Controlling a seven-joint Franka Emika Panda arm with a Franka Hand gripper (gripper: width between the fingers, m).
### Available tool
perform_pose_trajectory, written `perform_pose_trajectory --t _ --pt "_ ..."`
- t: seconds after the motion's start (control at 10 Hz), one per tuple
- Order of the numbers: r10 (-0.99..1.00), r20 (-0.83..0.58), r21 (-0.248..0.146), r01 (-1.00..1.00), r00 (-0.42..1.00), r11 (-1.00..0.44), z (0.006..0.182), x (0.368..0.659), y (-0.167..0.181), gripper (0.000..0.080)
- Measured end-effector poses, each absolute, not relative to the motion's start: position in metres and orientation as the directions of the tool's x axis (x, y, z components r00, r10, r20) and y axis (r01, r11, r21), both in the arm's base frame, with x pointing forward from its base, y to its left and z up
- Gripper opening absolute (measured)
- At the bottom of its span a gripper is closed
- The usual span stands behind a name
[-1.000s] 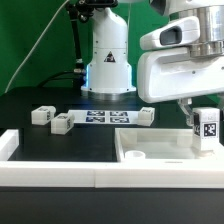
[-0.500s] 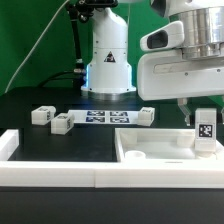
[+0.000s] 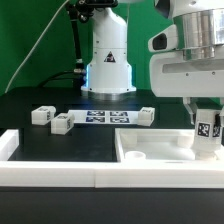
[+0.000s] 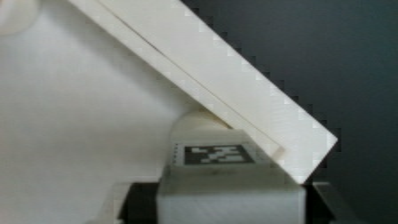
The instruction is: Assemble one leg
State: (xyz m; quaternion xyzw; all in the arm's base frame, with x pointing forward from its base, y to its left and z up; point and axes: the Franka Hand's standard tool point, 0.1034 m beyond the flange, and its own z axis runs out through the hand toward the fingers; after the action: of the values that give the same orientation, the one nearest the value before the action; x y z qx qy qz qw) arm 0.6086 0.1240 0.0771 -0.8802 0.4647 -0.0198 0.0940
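At the exterior view's lower left, a white barrier [image 3: 50,172] is running along the front of the black table [image 3: 40,95], with its left end turning back toward the rear. Just behind it, left of centre, a spare leg [image 3: 41,115] and a second spare leg [image 3: 61,123] are lying close together, tags showing. In the centre the marker board [image 3: 105,118] is lying flat in front of the white robot base [image 3: 108,60], and a third spare leg [image 3: 146,116] is sitting at the board's right end. Toward the lower right, a white tray [image 3: 160,150] with a raised rim is resting on the table just behind the barrier. At the far right, the bulky white arm housing [image 3: 185,70] is hanging over the tray, and below it the gripper [image 3: 206,110] is holding the leg [image 3: 207,133] upright at the tray's right-hand near corner. The leg's lower end is dipping below the rim line, though whether it is touching the tray floor cannot be told. In the wrist view the leg [image 4: 217,150] is showing a tagged face, with the dark fingers [image 4: 139,200] pressing on both of its sides, so the jaws are clamped on it. The tray's rim is crossing diagonally just beside it.
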Motion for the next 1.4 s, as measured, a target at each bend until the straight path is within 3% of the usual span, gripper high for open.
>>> perform_pose_trajectory --t 0.3,0.6,0.7,0.8,0.9,1.0,1.2,1.4 --pt "-0.951 -0.131 -0.168 -0.952 0.279 -0.256 0.0775 0.6083 0.1268 0.0296" --pt "-0.974 -0.176 -0.152 -0.982 0.143 -0.117 0.0769 0.6077 0.1283 0.0295" --pt "-0.971 -0.173 -0.155 -0.978 0.163 -0.136 0.0769 0.6078 0.1281 0.0295" --pt "-0.968 -0.169 -0.159 -0.974 0.185 -0.159 0.0769 0.6078 0.1282 0.0489" --pt "-0.958 -0.159 -0.169 -0.962 0.239 -0.213 0.0769 0.6080 0.1272 0.0489" --pt "-0.942 -0.146 -0.180 -0.945 0.302 -0.274 0.0769 0.6090 0.1223 0.0614" --pt "-0.828 -0.090 -0.204 -0.824 0.553 -0.528 0.0775 0.6096 0.1187 0.0639" --pt "-0.655 -0.034 -0.190 -0.648 0.755 -0.738 0.0795 0.6091 0.1194 0.0648"
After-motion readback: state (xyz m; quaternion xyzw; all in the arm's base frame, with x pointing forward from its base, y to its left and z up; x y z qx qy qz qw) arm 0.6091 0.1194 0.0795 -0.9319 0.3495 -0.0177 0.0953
